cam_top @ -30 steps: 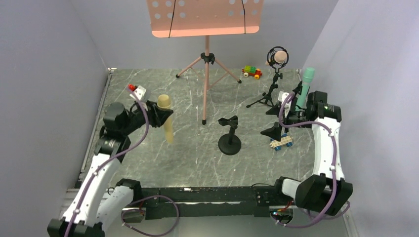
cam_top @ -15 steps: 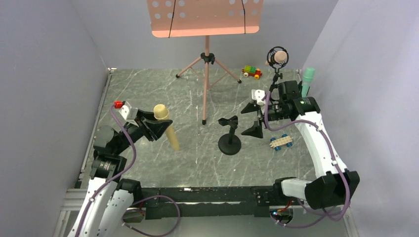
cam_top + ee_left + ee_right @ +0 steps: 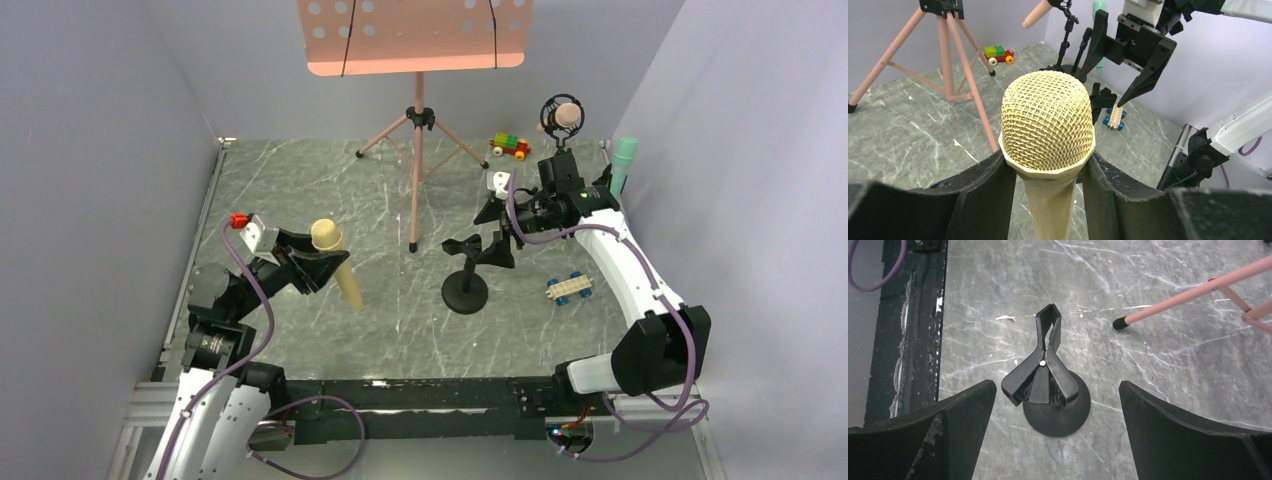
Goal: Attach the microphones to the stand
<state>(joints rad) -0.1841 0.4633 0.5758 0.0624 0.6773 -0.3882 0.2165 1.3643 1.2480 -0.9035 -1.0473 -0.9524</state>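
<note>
Left gripper (image 3: 1046, 167) clamps the mesh-headed yellow microphone (image 3: 1047, 117); right gripper (image 3: 1057, 386) (jaws wide apart) hovers over the round-based stand (image 3: 1060, 414).

Arms: the left arm (image 3: 215, 400) and right arm (image 3: 625, 265) have white shells and black joints.
Cables: a purple cable (image 3: 262, 290) runs along each arm.
Grippers: the left gripper (image 3: 330, 262) and right gripper (image 3: 497, 235) have black, pointy wedge fingers.
Wrists: each has a small white block (image 3: 254, 232); the left also has a red cap (image 3: 239, 219).

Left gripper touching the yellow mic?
Touching. Left wrist view: left gripper fingers clamp the yellow microphone from both sides, just under its mesh head.
</note>
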